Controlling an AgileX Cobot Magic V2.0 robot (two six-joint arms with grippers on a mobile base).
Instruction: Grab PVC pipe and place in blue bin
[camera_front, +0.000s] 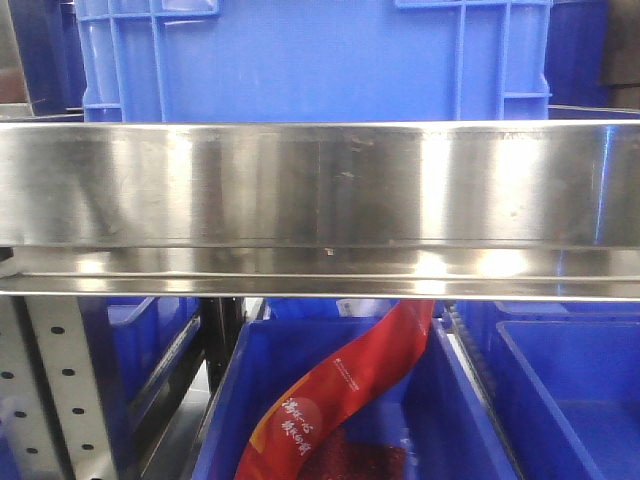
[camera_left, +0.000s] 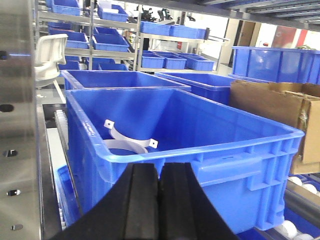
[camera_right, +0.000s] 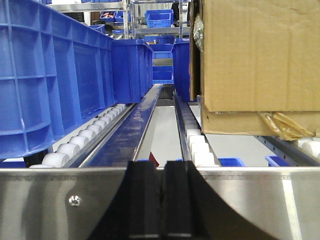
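PVC pipe shows in the left wrist view. In the left wrist view a large blue bin (camera_left: 235, 150) stands right in front of my left gripper (camera_left: 159, 170), which is shut with nothing between its fingers. Inside the bin lie thin white curved PVC pipes with holes at their ends. My right gripper (camera_right: 162, 167) is shut and empty, low in front of a steel rail (camera_right: 60, 195). Neither gripper shows in the front view, where a blue bin (camera_front: 310, 60) stands on a steel shelf (camera_front: 320, 180).
A white plastic part (camera_left: 50, 52) stands at the left by the steel upright. A cardboard box (camera_right: 260, 60) sits on roller tracks (camera_right: 90, 135) at the right, with blue bins on the left. Below the shelf, a lower blue bin (camera_front: 440, 410) holds a red bag (camera_front: 340, 390).
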